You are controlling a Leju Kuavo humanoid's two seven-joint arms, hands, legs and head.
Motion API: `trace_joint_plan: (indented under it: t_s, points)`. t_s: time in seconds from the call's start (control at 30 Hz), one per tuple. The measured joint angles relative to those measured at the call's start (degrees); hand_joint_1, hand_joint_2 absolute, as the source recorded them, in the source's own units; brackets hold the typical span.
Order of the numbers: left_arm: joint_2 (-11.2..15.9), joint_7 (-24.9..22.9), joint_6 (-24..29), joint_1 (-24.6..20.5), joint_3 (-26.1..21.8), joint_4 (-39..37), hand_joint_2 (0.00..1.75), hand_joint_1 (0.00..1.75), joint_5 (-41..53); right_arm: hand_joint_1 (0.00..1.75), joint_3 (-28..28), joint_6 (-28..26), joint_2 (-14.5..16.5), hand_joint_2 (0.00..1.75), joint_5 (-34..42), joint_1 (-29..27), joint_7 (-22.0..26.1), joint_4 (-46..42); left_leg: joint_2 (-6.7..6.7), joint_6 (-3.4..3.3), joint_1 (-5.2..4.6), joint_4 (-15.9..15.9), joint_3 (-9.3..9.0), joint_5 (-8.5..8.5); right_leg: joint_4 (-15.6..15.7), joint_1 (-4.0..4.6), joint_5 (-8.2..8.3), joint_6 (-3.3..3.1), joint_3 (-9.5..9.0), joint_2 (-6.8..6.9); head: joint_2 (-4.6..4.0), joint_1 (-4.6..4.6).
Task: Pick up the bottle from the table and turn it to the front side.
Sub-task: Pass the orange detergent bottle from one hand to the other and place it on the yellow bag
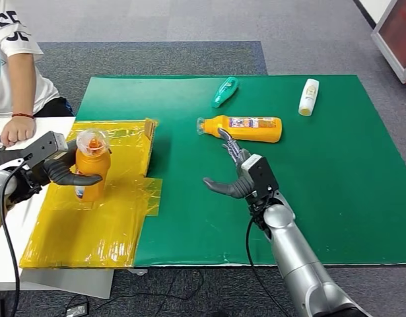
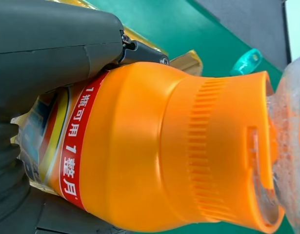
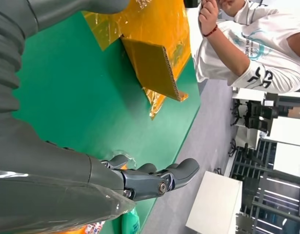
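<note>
The left hand (image 1: 59, 168) holds an orange bottle (image 1: 91, 173) upright over the yellow sheet (image 1: 86, 224). Its fingers (image 1: 73, 177) are wrapped around the bottle's middle, clamped on it. The bottle has a clear cap (image 1: 92, 140) on top and a red band with white writing. From the left wrist, the bottle (image 2: 159, 151) looks very big and close, and the hand (image 2: 49, 44) presses on its label end.

I count four bottles in all. One is in the left hand. A second orange bottle (image 1: 243, 128) lies flat on its side on the green mat (image 1: 335, 198). A teal bottle (image 1: 224, 91) lies farther back on the mat. A white bottle (image 1: 309, 96) lies near the mat's far right side.

The right hand (image 1: 236, 175) hangs in front of the lying orange bottle. Its fingers (image 1: 232, 148) are apart and hold nothing. The tips are well above that bottle and do not touch it.

The yellow sheet lies partly on the green mat and partly on the white desk (image 1: 11, 224). A flap of brown cardboard (image 3: 151, 68) sticks up at its edge.

One person (image 1: 14, 66) in a white shirt sits at the far left, with a hand (image 1: 17, 129) resting on the desk and a red band (image 1: 22, 115) on the wrist.
</note>
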State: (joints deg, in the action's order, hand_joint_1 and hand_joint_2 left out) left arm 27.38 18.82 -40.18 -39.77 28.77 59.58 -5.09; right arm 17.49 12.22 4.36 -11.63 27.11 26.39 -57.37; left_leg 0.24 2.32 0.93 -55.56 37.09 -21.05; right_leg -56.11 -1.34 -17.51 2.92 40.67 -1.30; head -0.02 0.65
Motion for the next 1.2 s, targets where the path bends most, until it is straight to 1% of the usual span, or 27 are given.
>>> trace_joint_plan:
  t_s: [0.2, 0.4, 0.57, 0.67, 0.87, 0.97, 1.07, 1.2]
  points:
    - [0.9, -1.2, 0.6, -1.6, 2.5, -1.4, 1.75, 1.75, 0.1, 0.00, 0.6, -0.1, 0.1, 1.75, 0.1, 0.4, 0.0, 0.6, 0.00, 0.00, 0.01, 0.0, -0.02, -0.01, 0.0, 0.01, 0.00, 0.00, 0.00, 0.00, 0.00, -0.02]
    - [1.0, -3.1, 4.0, -3.3, 5.4, -2.6, 1.75, 1.75, 2.9, 0.00, 1.1, -0.4, 0.3, 1.75, 0.2, 0.6, 0.0, 1.0, 0.00, 0.00, 0.00, 0.0, -0.03, 0.00, 0.0, 0.00, 0.01, 0.00, -0.01, 0.00, 0.00, -0.01]
    - [-0.1, -6.7, 10.6, -5.5, 8.9, -3.4, 1.75, 1.75, 11.2, 0.00, 1.1, -1.0, 0.3, 1.75, -0.1, 0.5, -0.3, 1.1, -0.01, -0.01, 0.00, 0.0, -0.03, 0.00, 0.0, 0.00, 0.01, 0.01, -0.01, 0.01, 0.00, -0.01]
    - [-1.1, -7.4, 11.6, -6.4, 10.8, -3.6, 1.75, 1.75, 12.4, 0.00, 1.1, -1.1, 0.3, 1.75, -0.2, 0.5, -0.3, 1.1, -0.01, -0.01, -0.01, 0.0, -0.03, 0.00, 0.0, 0.00, 0.01, 0.01, -0.03, 0.01, 0.00, 0.00]
    - [-2.1, -7.7, 11.4, -7.3, 12.8, -3.7, 1.75, 1.75, 12.9, 0.00, 1.1, -0.9, 0.3, 1.75, -0.4, 0.3, -0.3, 1.1, 0.00, 0.00, -0.01, 0.0, -0.05, -0.01, 0.0, -0.01, 0.00, 0.01, -0.02, -0.01, 0.00, -0.01]
    - [-2.3, -8.0, 10.5, -7.9, 13.8, -3.8, 1.75, 1.75, 13.5, 0.00, 1.1, -0.8, 0.3, 1.75, -0.6, 0.2, -0.3, 1.2, 0.00, 0.00, -0.01, 0.0, -0.04, -0.01, 0.0, 0.00, 0.00, 0.00, -0.02, -0.01, 0.00, -0.01]
    - [-2.2, -8.3, 7.6, -9.8, 15.5, -4.3, 1.75, 1.75, 14.8, 0.00, 1.1, -0.5, 0.3, 1.75, -0.7, 0.2, -0.3, 1.4, 0.00, 0.00, -0.01, 0.0, -0.04, -0.01, 0.0, 0.00, 0.00, 0.01, -0.02, 0.00, 0.00, 0.00]
    - [-1.9, -8.7, 2.7, -13.6, 18.4, -5.2, 1.75, 1.75, 14.5, 0.00, 1.3, -0.1, 0.6, 1.75, -0.8, 0.1, -0.1, 2.0, -0.01, 0.00, -0.01, 0.0, -0.03, -0.01, 0.0, -0.01, 0.01, 0.02, -0.05, 0.00, 0.00, -0.01]
